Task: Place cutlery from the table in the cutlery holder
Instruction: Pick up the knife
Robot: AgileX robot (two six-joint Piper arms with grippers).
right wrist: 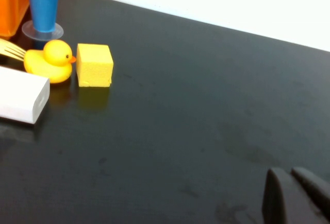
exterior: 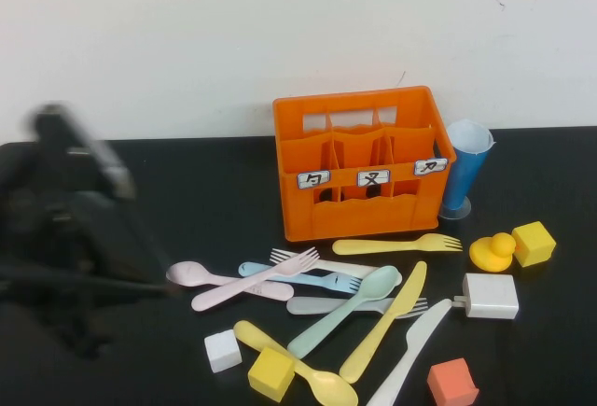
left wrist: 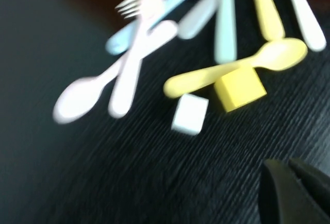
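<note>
here the orange cutlery holder point(exterior: 362, 163) stands upright toward the far side of the black table point(exterior: 224, 201), with a blue conical cup point(exterior: 463, 167) touching its right side. the cutlery lies scattered just in front of it: a yellow fork point(exterior: 396, 245) nearest the holder, a pink spoon point(exterior: 224, 279) and pink fork point(exterior: 256, 278) crossing at the left, a pale blue fork point(exterior: 298, 277), a mint spoon point(exterior: 345, 310), a yellow knife point(exterior: 384, 322), a white knife point(exterior: 410, 351) and a yellow spoon point(exterior: 297, 365) at the near edge. a white cube point(exterior: 222, 350) and a yellow cube point(exterior: 271, 373) sit beside that spoon.

the left gripper point(left wrist: 296, 193) hangs over the table's left part, near the pink spoon; its dark fingers lie pressed together, clenched on nothing. the right gripper point(right wrist: 296, 195) is over bare table right of the rubber duck point(right wrist: 49, 61), fingers likewise closed and holding nothing.
</note>
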